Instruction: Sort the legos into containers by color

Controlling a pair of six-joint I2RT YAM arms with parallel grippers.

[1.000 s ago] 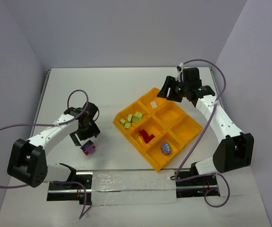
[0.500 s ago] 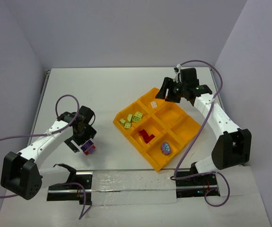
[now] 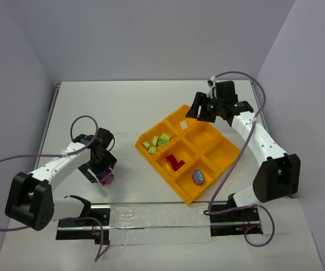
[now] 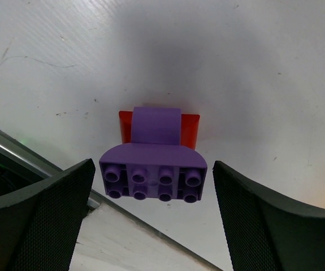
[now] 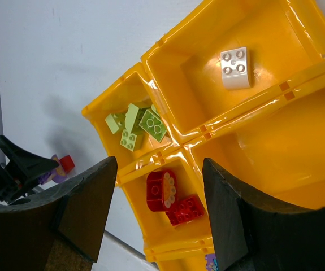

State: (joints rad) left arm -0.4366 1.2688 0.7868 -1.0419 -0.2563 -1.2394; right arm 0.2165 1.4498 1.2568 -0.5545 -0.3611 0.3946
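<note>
A purple brick [image 4: 154, 166] joined to a red brick [image 4: 191, 127] lies on the white table, left of the tray in the top view [image 3: 107, 178]. My left gripper [image 4: 152, 195] is open, one finger on each side of the purple brick with a gap on both sides; in the top view it [image 3: 100, 171] is low over the clump. The orange-yellow tray [image 3: 221, 153] holds yellow-green legos [image 3: 156, 142], red legos [image 3: 175, 162], a white brick [image 3: 183, 125] and a purple piece [image 3: 198, 177], each in its own compartment. My right gripper [image 3: 203, 111] is open and empty above the tray's far corner.
A metal rail [image 3: 151, 217] runs along the near table edge, close behind the clump in the left wrist view [image 4: 15, 148]. In the right wrist view the yellow-green legos [image 5: 137, 125], red legos [image 5: 173, 195] and white brick [image 5: 234, 68] lie below the right gripper [image 5: 159, 169]. Two tray compartments on the right hold nothing.
My left gripper has come down and now straddles the purple and red clump, which has stayed put. My right gripper shifted slightly at first, then held still.
</note>
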